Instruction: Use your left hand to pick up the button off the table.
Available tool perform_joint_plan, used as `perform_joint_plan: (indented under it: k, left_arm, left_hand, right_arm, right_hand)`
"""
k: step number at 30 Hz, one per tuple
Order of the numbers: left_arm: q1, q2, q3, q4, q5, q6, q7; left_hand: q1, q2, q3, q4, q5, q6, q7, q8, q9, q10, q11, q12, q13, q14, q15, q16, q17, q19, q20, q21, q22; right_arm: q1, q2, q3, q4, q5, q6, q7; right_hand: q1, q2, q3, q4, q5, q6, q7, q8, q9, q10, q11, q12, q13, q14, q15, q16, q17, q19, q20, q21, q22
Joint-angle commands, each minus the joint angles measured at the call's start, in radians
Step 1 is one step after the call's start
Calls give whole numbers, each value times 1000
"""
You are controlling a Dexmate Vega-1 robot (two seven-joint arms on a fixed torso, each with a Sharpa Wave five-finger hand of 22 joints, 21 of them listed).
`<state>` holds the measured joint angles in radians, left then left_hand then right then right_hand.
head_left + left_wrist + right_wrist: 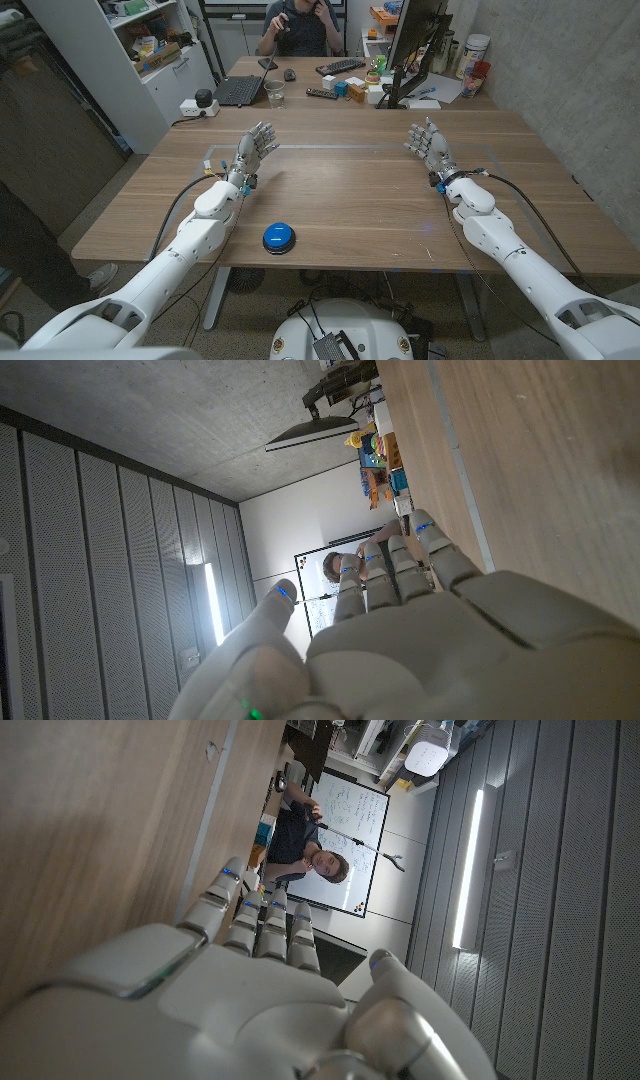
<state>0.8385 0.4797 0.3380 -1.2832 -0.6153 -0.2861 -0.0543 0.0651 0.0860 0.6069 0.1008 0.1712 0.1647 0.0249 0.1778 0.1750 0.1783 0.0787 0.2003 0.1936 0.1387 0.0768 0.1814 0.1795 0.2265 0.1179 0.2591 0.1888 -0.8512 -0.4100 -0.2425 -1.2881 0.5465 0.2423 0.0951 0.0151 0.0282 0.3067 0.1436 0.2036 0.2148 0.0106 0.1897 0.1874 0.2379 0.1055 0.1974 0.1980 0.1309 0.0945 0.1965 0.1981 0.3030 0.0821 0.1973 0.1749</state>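
Note:
A round blue button (278, 238) on a dark base sits on the wooden table (350, 190) near its front edge, a little left of the middle. My left hand (255, 148) is up the table from it, well beyond the button, fingers apart and holding nothing; its palm (450, 650) fills the left wrist view. My right hand (428, 141) stands at the far right of the table, fingers spread and empty, and its palm (230, 1010) appears in the right wrist view.
A second desk behind the table carries a laptop (240, 90), a glass (275, 94), a keyboard (340, 67) and a monitor (415, 40). A person (300, 25) sits beyond it. White shelving (120, 60) stands at the left, a concrete wall at the right.

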Motion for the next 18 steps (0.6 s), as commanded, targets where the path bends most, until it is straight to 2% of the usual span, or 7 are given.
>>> perform_joint_plan:
  k: [1, 9, 18]
  left_arm:
    - [15, -106, -124, 18, 107, 48, -70]
    - [16, -155, -179, 29, 161, 63, -104]
    - [14, -186, -213, 31, 202, 81, -123]
  left_hand:
    - [-1, 13, 5, 0, 4, 8, 1, 7, 5, 7, -1, 8, 5, 11, -2, 6, 4, 8, -2, 3, 5]
    - [-2, 12, 5, 0, 4, 8, 1, 7, 5, 7, -1, 8, 5, 11, -1, 6, 4, 9, -2, 3, 5]
    - [-3, 12, 4, 1, 4, 8, -1, 7, 5, 5, -2, 8, 5, 10, -1, 6, 3, 8, 0, 2, 5]
  right_arm:
    - [-17, 240, 292, -5, -292, -107, 183]
    - [1, 365, 427, -1, -437, -126, 283]
    - [24, 437, 516, 10, -526, -126, 345]
  right_hand:
    - [0, 12, 5, 2, 5, 8, 0, 5, 2, 8, -3, 3, 3, 9, 0, 6, 5, 9, 0, 5, 5]
    - [3, 14, 4, 1, 6, 7, 0, 5, 2, 8, -1, 4, 3, 8, 0, 5, 4, 9, -1, 5, 5]
    - [6, 16, 2, 0, 7, 6, -1, 5, 2, 7, -1, 3, 3, 8, -2, 5, 3, 8, -1, 5, 5]
